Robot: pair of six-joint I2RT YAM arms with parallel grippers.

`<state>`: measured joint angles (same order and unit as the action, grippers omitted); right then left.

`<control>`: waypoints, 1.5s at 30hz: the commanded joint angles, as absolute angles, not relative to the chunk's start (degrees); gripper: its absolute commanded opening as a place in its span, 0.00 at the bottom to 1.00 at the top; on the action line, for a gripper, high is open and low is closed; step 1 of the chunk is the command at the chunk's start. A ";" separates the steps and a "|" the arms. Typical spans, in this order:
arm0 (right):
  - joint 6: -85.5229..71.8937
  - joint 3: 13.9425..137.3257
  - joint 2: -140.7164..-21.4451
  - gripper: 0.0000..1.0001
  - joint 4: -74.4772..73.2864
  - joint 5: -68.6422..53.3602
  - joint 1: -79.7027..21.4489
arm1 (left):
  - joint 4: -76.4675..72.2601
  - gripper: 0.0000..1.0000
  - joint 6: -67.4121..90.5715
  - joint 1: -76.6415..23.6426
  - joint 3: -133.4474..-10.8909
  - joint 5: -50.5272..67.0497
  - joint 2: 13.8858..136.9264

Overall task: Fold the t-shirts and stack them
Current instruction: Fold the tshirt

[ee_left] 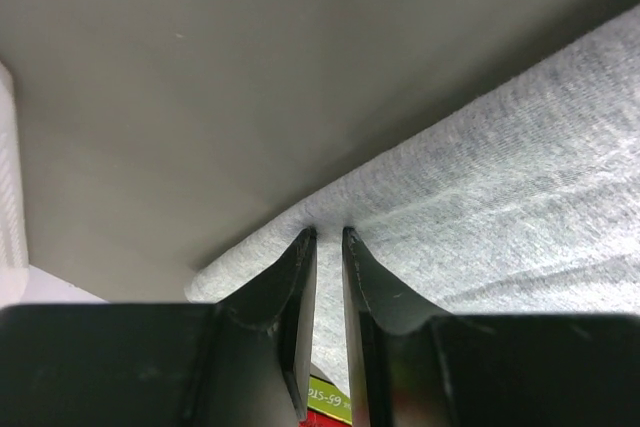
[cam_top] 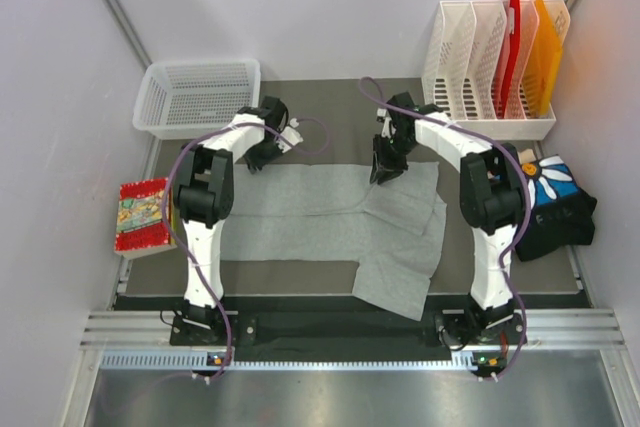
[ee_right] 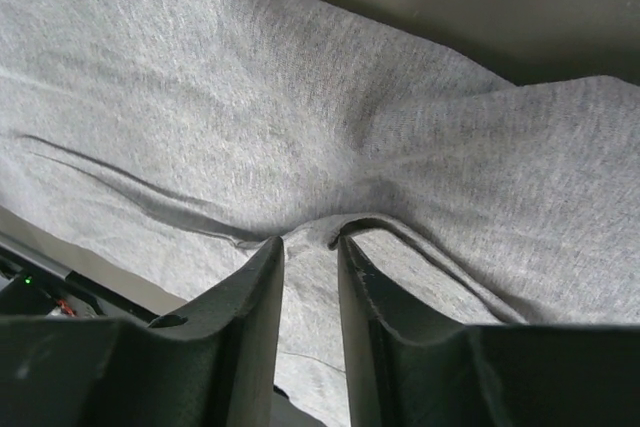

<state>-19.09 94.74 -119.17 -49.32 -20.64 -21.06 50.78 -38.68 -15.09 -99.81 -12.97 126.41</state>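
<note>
The grey t-shirt (cam_top: 320,217) lies spread flat across the middle of the dark worktop (cam_top: 330,142), with one sleeve reaching toward the near edge on the right side. Both arms reach over it to its far edge.

The left gripper (cam_top: 258,159) sits at the far left corner of the shirt. In the left wrist view its black fingers (ee_left: 285,287) stand almost together, leaving only a thin slit. Their tips touch the rolled hem where the cloth meets the bare worktop. Grey cloth shows through the slit, but I cannot tell whether the hem is actually pinched or only pressed.

The right gripper (cam_top: 385,175) is at the far edge, further right, near the shoulder. In the right wrist view its fingers (ee_right: 250,297) are a little wider apart than the left pair. A small ridge of cloth is puckered up between the tips, with creases running away from it on both sides, but it is not yet grasping the shirt.

More folded shirts (cam_top: 555,209), black and blue-and-white, sit at the right edge of the worktop, well apart from the grey one
</note>
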 commanded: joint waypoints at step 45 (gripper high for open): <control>-15.56 91.14 -117.07 0.15 -46.49 -18.72 -22.76 | 48.79 0.40 -36.12 -0.35 -70.13 -10.64 103.53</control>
<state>-16.49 89.97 -119.63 -47.35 -17.91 -22.09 52.34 -38.20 -0.78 -68.69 -11.75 101.43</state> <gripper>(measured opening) 0.159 0.392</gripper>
